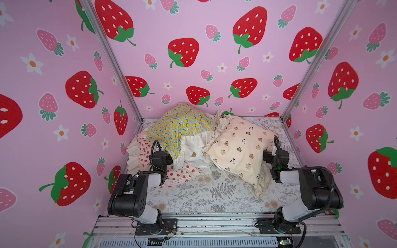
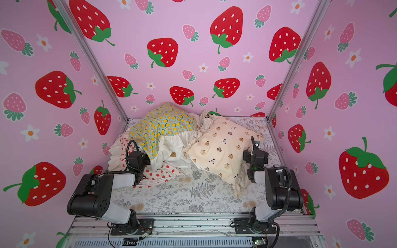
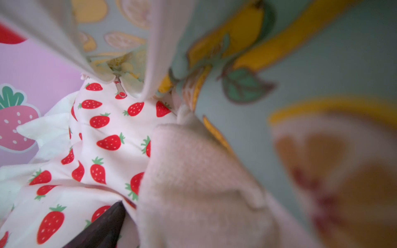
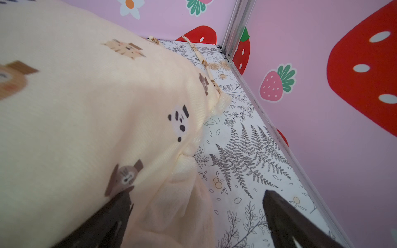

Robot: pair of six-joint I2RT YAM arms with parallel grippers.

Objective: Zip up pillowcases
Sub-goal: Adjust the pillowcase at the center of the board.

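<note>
Here, lemon pillowcase (image 1: 182, 124) atop strawberry pillowcase (image 1: 142, 148).

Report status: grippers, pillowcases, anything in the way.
Both open: left gripper under mint lemon-print pillowcase, right gripper beside cream bear-print pillowcase. Lemon case's zip gaping, silver zipper pull visible. Left jaws crowded by cream ruffle.

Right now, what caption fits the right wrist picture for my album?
Open right gripper at the edge of the cream bear pillowcase, fern-print sheet beneath.
</note>
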